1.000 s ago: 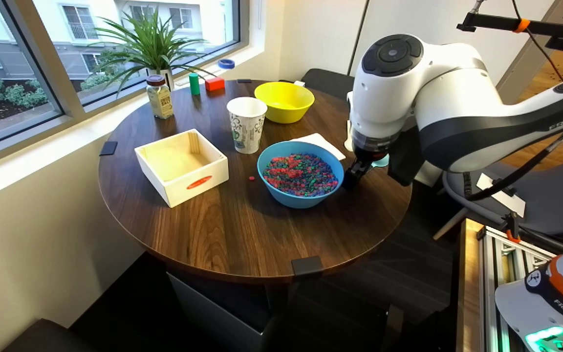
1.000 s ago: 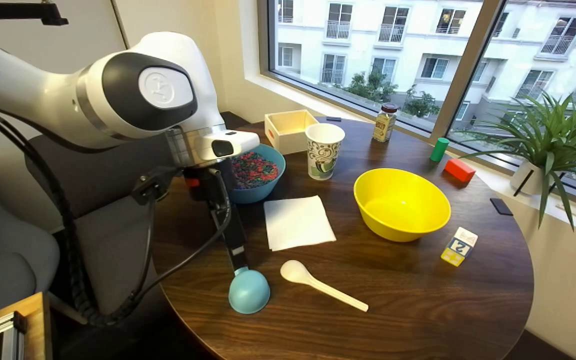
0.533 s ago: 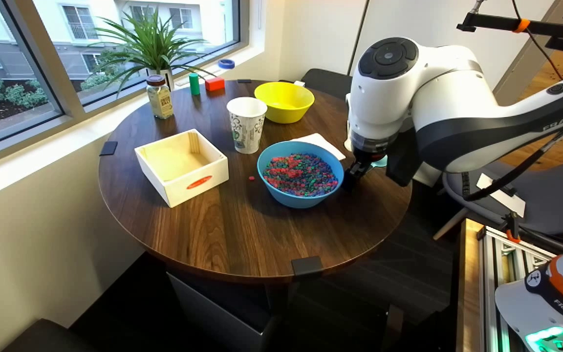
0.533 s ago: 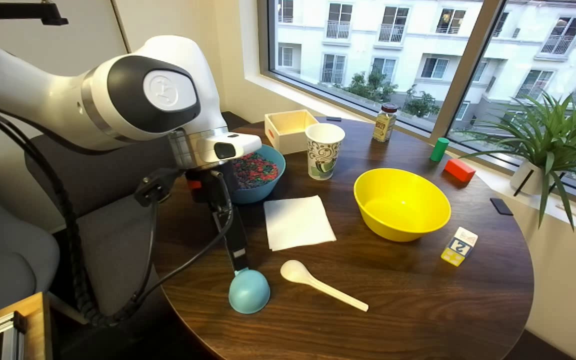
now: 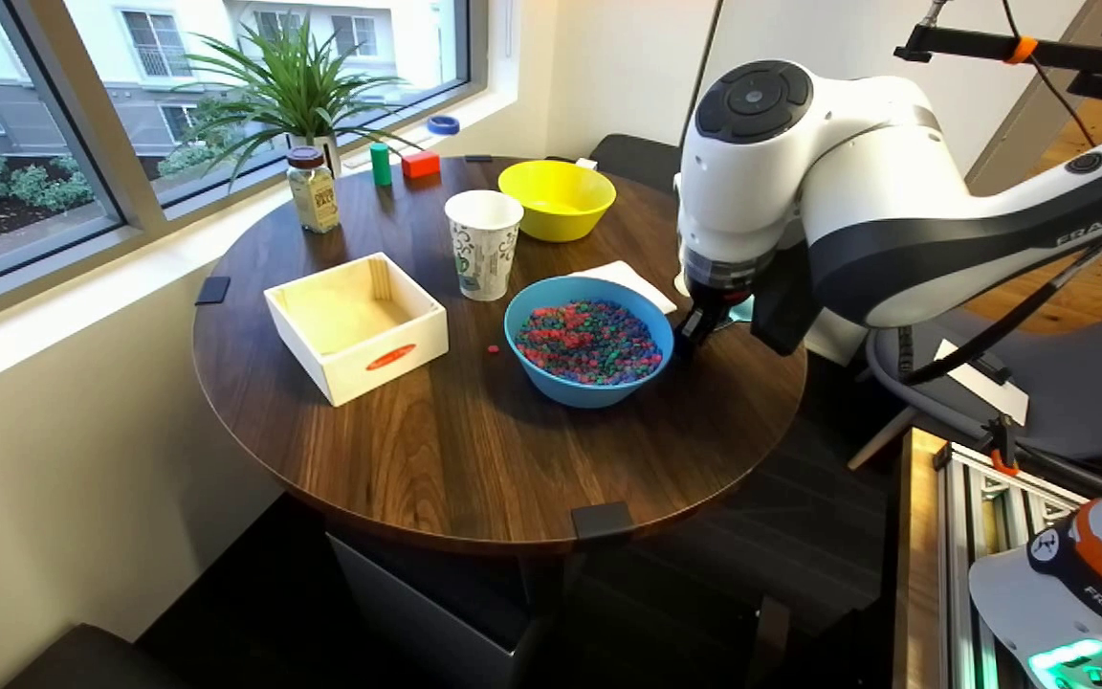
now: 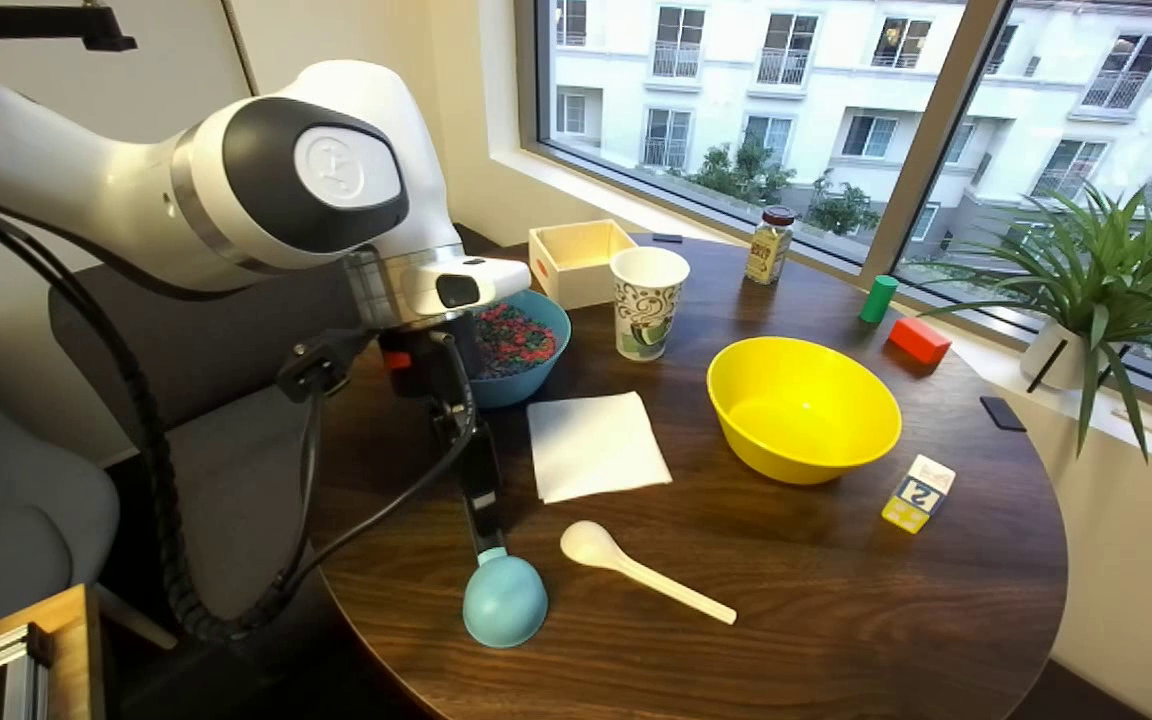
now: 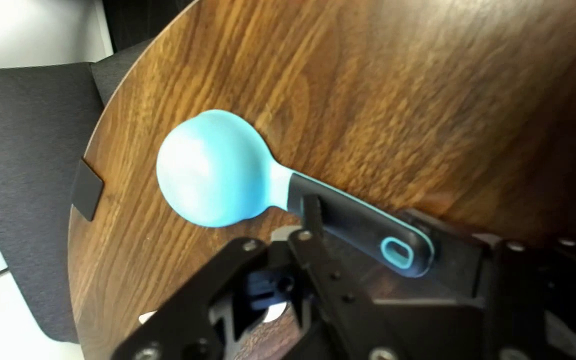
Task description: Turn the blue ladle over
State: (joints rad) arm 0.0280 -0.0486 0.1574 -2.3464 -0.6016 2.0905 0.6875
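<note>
The blue ladle (image 7: 215, 167) lies on the wooden table (image 7: 368, 100), its round teal scoop dome side up. Its dark handle (image 7: 353, 217) runs between the fingers of my gripper (image 7: 362, 210) at a slant. One finger crosses the handle near the scoop's neck; the other stands by the handle's end. My jaws are partly closed around it, but I cannot tell whether they grip it. In an exterior view the ladle (image 6: 504, 600) shows its scoop beyond the fingertips, the handle hidden. In the opposite view only a bit of ladle (image 5: 743, 309) shows behind the arm.
A white spoon (image 6: 651, 575) lies beside the ladle. A napkin (image 6: 601, 445), a yellow bowl (image 6: 806, 462), letter blocks (image 6: 919, 493) and a paper cup (image 6: 648, 300) stand farther off. The blue bowl (image 5: 575, 394) of coloured bits is close by the gripper. The table edge curves near the scoop.
My fingers have closed inward around the handle. The ladle has shifted a little, its scoop moving toward the camera in an exterior view. The arm has moved slightly too.
</note>
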